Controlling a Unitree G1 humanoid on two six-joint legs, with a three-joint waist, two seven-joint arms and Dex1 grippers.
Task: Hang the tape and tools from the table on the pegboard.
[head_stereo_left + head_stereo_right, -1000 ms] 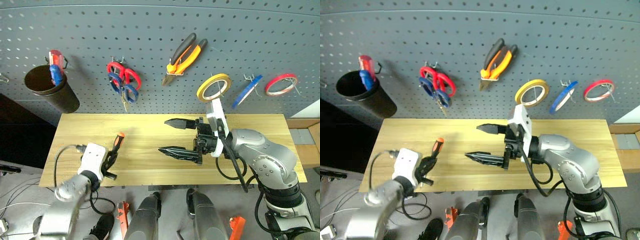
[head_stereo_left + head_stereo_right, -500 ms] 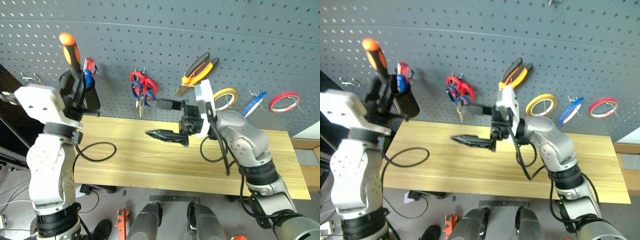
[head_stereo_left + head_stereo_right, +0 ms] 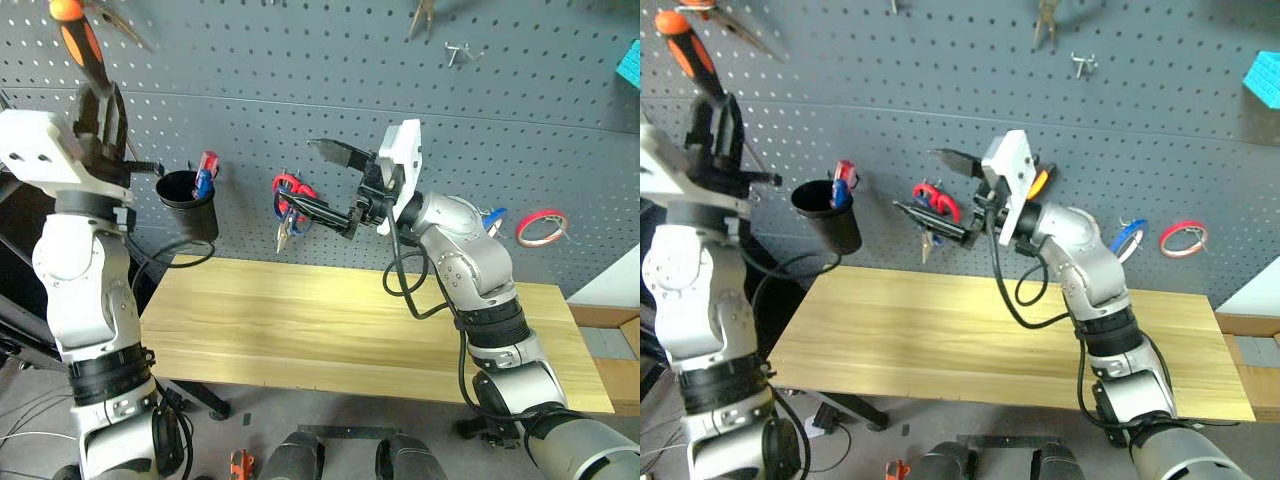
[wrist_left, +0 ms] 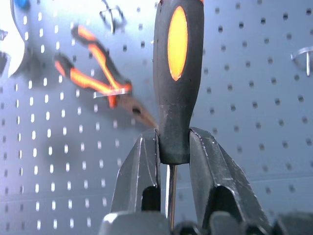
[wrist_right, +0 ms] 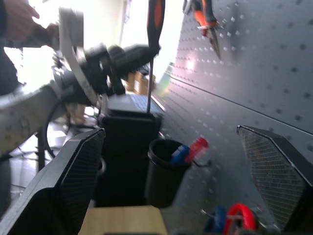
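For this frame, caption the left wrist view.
Left gripper clamps the screwdriver upright before the pegboard.

Grey floor [image 3: 30, 400], bright bkgd.

The left arm is raised high, forearm near upright, its left hand [image 3: 98, 95] pointing up with both black fingers [image 4: 142, 166] pinched tight on a screwdriver's handle. The right arm reaches up and across toward the robot's left, its right hand [image 3: 328, 180] spread wide, apparently gripping nothing between its fingers.
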